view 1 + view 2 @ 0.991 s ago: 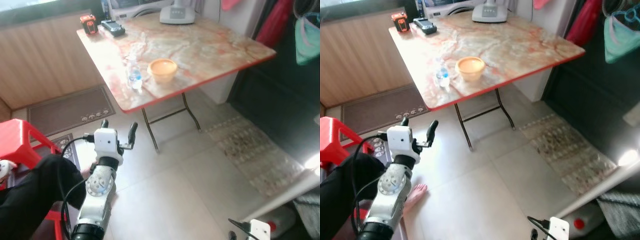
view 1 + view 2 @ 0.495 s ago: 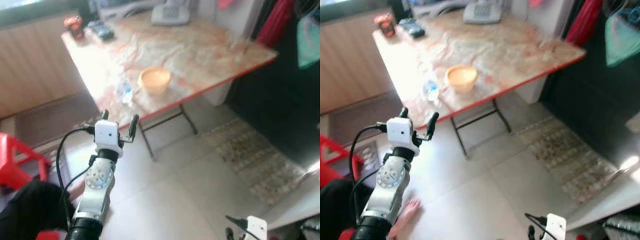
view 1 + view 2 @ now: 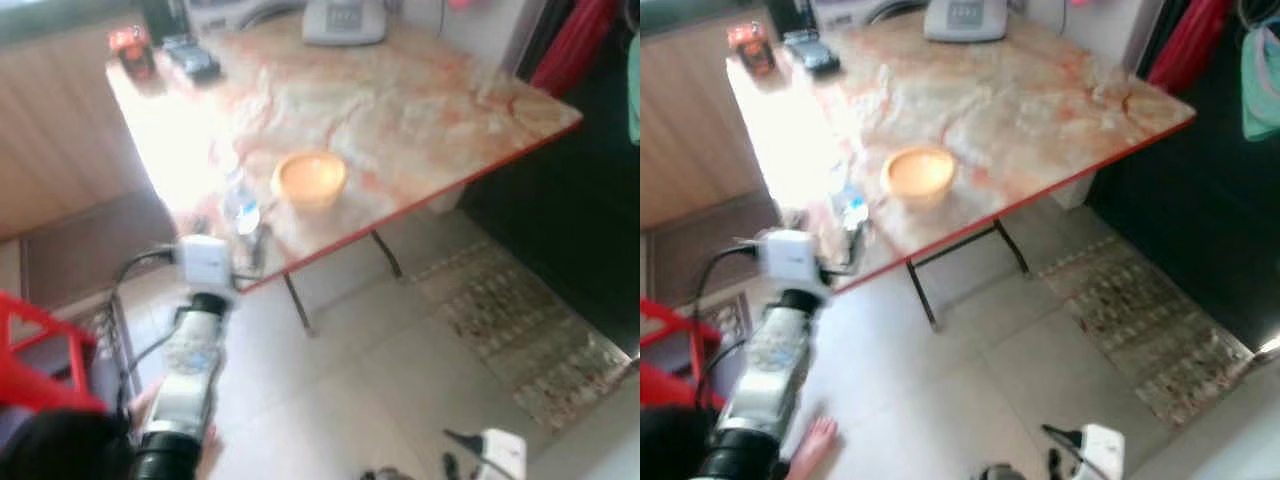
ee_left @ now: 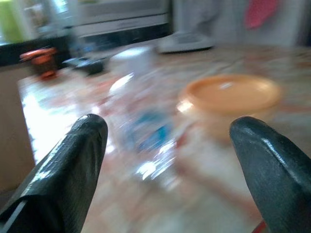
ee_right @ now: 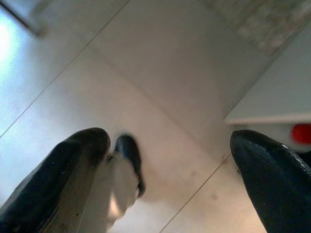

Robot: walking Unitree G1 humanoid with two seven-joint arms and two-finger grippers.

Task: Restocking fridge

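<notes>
A small clear water bottle (image 3: pixel 242 205) with a blue label stands near the front edge of the marble-top table (image 3: pixel 420 110), beside an orange bowl (image 3: pixel 311 177). My left gripper (image 3: pixel 230 234) is raised at the table edge just in front of the bottle and is open. In the left wrist view the bottle (image 4: pixel 141 116) stands between the two black fingers (image 4: pixel 73 165), apart from both, with the bowl (image 4: pixel 228 97) behind it. My right gripper (image 5: pixel 170 141) hangs low and open over the tiled floor, with nothing in it.
An orange-black device (image 3: pixel 130 45), a dark gadget (image 3: pixel 190 60) and a white appliance (image 3: pixel 345 20) sit at the table's far side. A red stool (image 3: pixel 40 350) is at the left, a patterned rug (image 3: pixel 520 320) at the right, and a bare foot (image 3: pixel 815 440) beside my left arm.
The whole view has shifted and the table is nearer, so the camera has moved. My left gripper has moved from over the floor to the table edge at the bottle.
</notes>
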